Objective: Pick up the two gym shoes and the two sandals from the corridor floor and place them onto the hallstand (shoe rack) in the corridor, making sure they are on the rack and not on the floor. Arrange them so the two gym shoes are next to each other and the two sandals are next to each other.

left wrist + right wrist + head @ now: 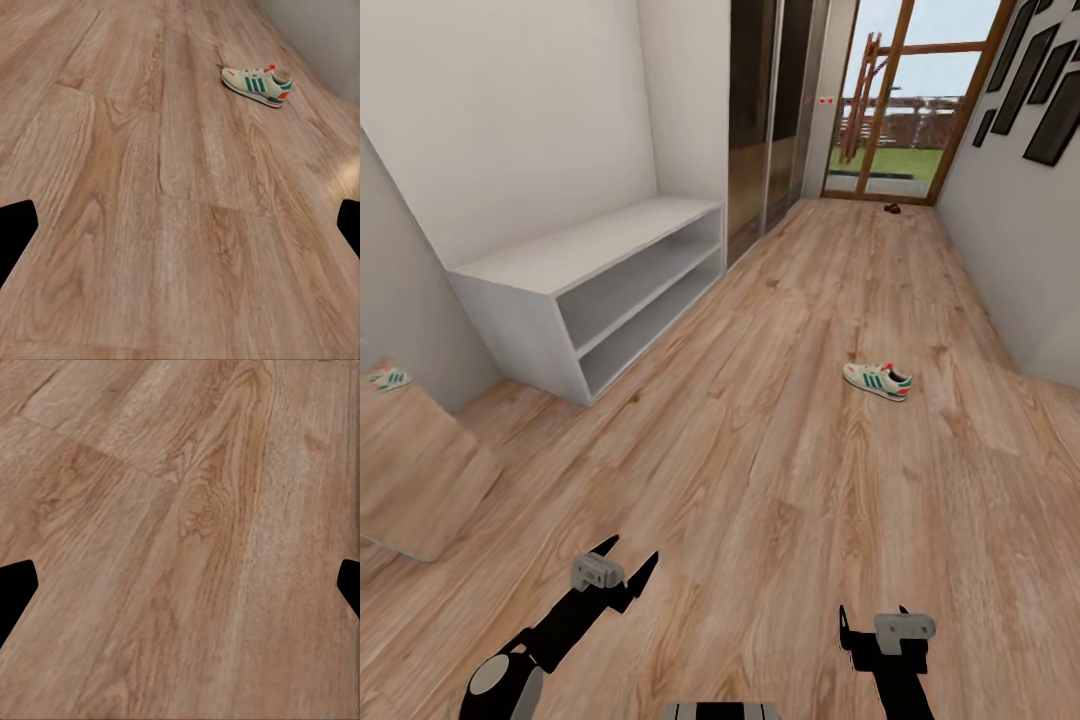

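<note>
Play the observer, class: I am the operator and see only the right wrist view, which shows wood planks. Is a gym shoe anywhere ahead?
Observer: Yes. The head view shows a gym shoe lying on the corridor floor, ahead and to the right.
Operator: Where is the hallstand?
Observer: The hallstand stands against the left wall, across the floor from that shoe.
Operator: Are the grippers carrying anything?
Observer: No. The left gripper and the right gripper are both open and hold nothing.
</note>
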